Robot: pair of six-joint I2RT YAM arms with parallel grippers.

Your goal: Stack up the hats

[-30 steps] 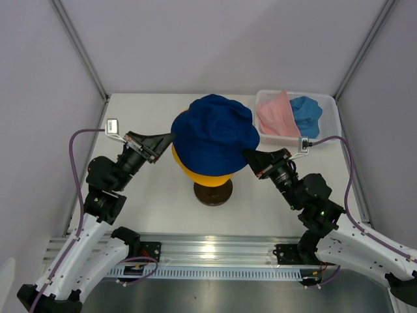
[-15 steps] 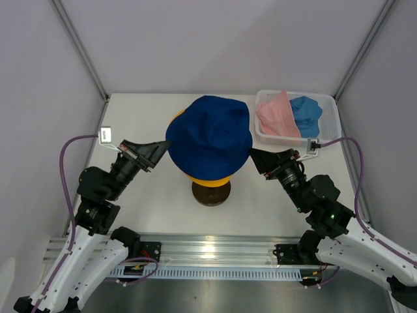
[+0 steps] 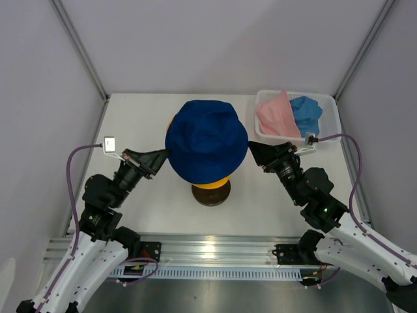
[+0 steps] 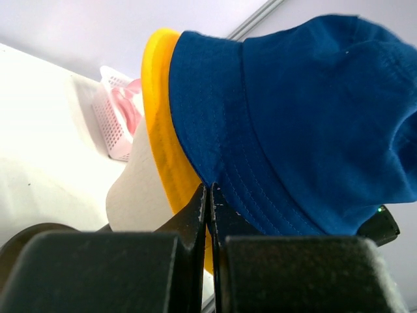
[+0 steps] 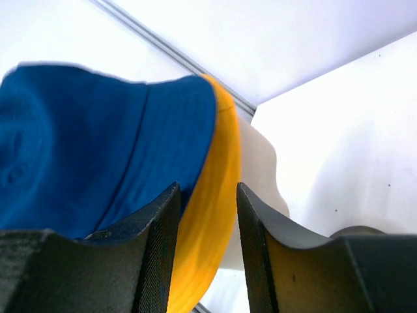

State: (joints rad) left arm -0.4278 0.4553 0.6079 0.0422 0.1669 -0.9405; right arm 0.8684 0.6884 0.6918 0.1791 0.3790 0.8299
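The navy blue hat (image 3: 206,138) sits over the yellow hat (image 3: 213,184) on the cream mannequin head. My left gripper (image 3: 164,154) is shut, its tips pinching the navy brim's left edge; the left wrist view shows my gripper (image 4: 208,191) closed at the navy hat (image 4: 313,117), beside the yellow brim (image 4: 159,117). My right gripper (image 3: 251,150) is open at the hats' right side. In the right wrist view my right gripper (image 5: 207,189) straddles the yellow brim (image 5: 221,150), with the navy hat (image 5: 98,143) beside its left finger. The pink hat (image 3: 273,112) and sky blue hat (image 3: 306,111) lie in the basket.
The white basket (image 3: 329,107) stands at the back right corner. The mannequin head (image 5: 260,169) stands on a dark round base (image 3: 210,195) at the table's middle. Grey walls close in the table on three sides.
The navy hat has come down and settled lower over the yellow hat. My right gripper has opened and let go of the brim. Both arms have shifted slightly.
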